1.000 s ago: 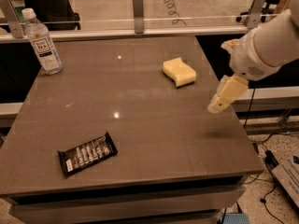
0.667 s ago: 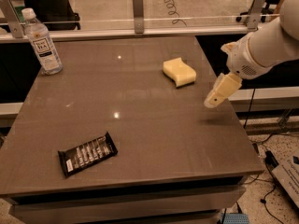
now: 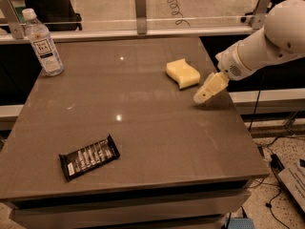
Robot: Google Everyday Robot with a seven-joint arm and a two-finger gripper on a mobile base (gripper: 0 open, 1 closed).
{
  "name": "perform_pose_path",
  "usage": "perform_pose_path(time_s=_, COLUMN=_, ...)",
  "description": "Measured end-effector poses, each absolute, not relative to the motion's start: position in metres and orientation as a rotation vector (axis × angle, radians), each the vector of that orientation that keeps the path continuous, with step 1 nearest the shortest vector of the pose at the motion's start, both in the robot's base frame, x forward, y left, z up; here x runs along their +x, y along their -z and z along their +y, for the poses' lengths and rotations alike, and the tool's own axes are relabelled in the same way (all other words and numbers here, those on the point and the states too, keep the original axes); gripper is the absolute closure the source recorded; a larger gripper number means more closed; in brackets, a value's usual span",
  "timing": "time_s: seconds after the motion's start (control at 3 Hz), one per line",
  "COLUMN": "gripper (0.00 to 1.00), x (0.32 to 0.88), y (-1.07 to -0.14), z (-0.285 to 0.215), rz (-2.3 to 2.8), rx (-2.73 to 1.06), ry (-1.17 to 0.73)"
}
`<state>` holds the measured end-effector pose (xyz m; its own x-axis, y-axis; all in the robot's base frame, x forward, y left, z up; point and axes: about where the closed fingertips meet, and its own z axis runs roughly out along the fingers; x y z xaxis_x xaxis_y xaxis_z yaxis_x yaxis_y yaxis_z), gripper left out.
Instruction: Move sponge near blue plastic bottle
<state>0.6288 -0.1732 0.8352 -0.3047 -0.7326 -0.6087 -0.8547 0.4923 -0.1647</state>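
The pale yellow sponge [image 3: 183,73] lies on the grey table [image 3: 143,142], right of centre toward the back. The clear bluish plastic bottle [image 3: 43,44] with white cap and white label stands upright at the table's far left corner. My gripper [image 3: 202,96] comes in from the right on a white arm; its pale yellow fingers hang just above the table, a little to the right of and in front of the sponge, not touching it. Nothing is held.
A black snack-bar wrapper [image 3: 89,157] lies near the front left of the table. A glass partition with metal posts [image 3: 140,5] runs along the back edge. The table's right edge is close under the arm; cables lie on the floor at right.
My gripper has moved left and slightly down, closer to the sponge. The sponge, bottle and wrapper have not moved.
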Motion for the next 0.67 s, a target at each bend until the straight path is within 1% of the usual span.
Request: perform_pose_path(time_s=0.67, gripper=0.0, x=0.662, y=-0.845, z=-0.134, rz=2.129, rx=-1.216, ry=-0.462)
